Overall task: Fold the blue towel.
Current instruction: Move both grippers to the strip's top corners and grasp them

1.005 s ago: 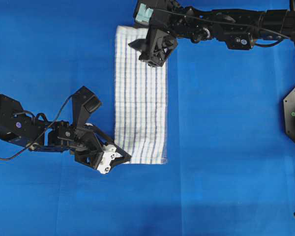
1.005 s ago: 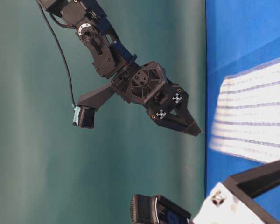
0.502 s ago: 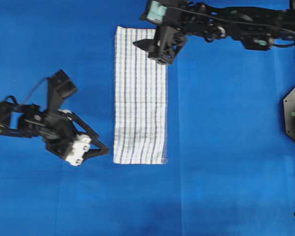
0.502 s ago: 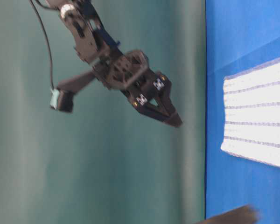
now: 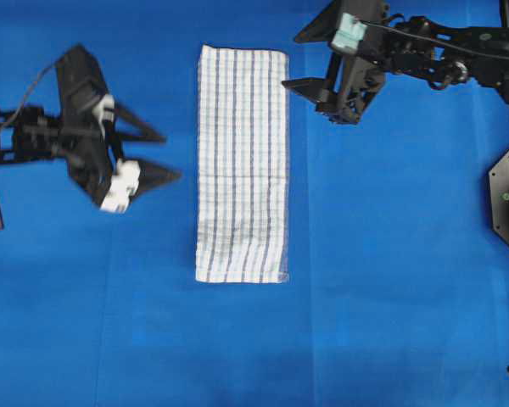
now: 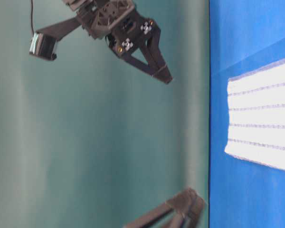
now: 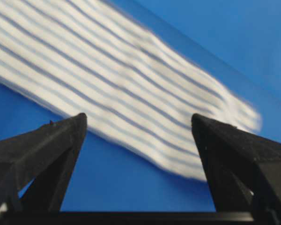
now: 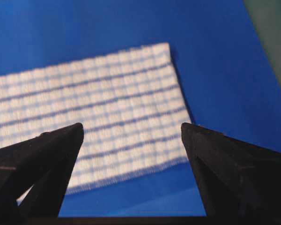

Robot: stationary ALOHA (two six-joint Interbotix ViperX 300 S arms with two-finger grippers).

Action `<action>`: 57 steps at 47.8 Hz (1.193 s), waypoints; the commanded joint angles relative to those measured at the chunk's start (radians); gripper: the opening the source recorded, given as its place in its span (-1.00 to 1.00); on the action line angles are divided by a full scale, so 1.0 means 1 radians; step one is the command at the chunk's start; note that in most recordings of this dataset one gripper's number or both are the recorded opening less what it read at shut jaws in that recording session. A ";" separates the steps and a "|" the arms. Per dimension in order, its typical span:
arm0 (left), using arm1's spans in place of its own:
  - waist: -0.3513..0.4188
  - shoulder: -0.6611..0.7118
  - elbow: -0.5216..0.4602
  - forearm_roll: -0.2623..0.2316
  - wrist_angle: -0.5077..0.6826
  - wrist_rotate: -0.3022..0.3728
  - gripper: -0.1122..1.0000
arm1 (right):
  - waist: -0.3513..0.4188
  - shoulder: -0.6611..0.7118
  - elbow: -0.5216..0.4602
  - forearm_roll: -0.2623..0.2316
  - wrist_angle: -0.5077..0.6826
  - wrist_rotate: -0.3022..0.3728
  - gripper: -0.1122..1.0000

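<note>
Towel [image 5: 242, 165] lies whole overhead; wrist views show only its ends.

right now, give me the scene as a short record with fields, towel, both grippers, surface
towel: blue towel, a long narrow strip lying flat, white with thin blue stripes
towel contact: none, both grippers apart from it
left gripper: left gripper, open, empty, beside the towel's left long edge, tips pointing toward it
right gripper: right gripper, open, empty, off the towel's upper right corner
surface: blue table covering, faint creases
fold state: folded narrow, no further fold under way
</note>
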 commanded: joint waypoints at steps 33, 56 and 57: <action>0.371 0.411 -0.233 0.054 -0.161 0.247 0.80 | -0.101 0.264 -0.046 -0.002 -0.198 0.002 0.74; 0.351 0.603 -0.328 0.054 -0.212 0.244 0.80 | -0.106 0.445 -0.107 0.005 -0.236 0.008 0.73; 0.351 0.609 -0.331 0.054 -0.212 0.244 0.80 | -0.106 0.446 -0.107 0.006 -0.239 0.008 0.73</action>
